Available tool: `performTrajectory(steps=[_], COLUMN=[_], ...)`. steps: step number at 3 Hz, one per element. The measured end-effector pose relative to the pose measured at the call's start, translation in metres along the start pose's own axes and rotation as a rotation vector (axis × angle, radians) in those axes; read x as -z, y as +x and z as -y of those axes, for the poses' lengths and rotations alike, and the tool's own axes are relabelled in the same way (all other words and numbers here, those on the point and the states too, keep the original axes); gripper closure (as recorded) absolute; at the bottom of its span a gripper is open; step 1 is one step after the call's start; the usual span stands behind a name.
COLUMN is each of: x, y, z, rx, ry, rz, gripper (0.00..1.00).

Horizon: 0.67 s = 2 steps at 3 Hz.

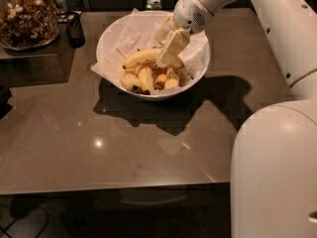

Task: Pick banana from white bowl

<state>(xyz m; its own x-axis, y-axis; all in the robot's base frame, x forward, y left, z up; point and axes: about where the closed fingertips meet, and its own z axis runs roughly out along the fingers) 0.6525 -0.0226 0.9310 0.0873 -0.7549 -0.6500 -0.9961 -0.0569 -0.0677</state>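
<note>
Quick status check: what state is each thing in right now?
white bowl: upright on the table, paper-lined.
banana: lying atop the shorter bananas, not lifted.
gripper: inside the white bowl, at the banana's right end.
glass jar of nuts: upright, full.

The long, clean yellow banana (140,58) lies nearly level inside the deep white bowl (159,93); the pincer (169,58) is at the banana's right end.

The brown table (148,148) carries the white bowl (158,95); tool (169,59) over it.
</note>
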Motion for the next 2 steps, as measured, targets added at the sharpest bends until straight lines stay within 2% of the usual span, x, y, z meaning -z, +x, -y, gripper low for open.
performTrajectory(steps=[1,2], x=[-0.006,-0.016], y=[0.0,0.01], z=[0.005,0.003], rx=[-0.006,-0.039], ry=[0.005,-0.014], rz=[0.013,0.035], gripper=[0.29,0.29])
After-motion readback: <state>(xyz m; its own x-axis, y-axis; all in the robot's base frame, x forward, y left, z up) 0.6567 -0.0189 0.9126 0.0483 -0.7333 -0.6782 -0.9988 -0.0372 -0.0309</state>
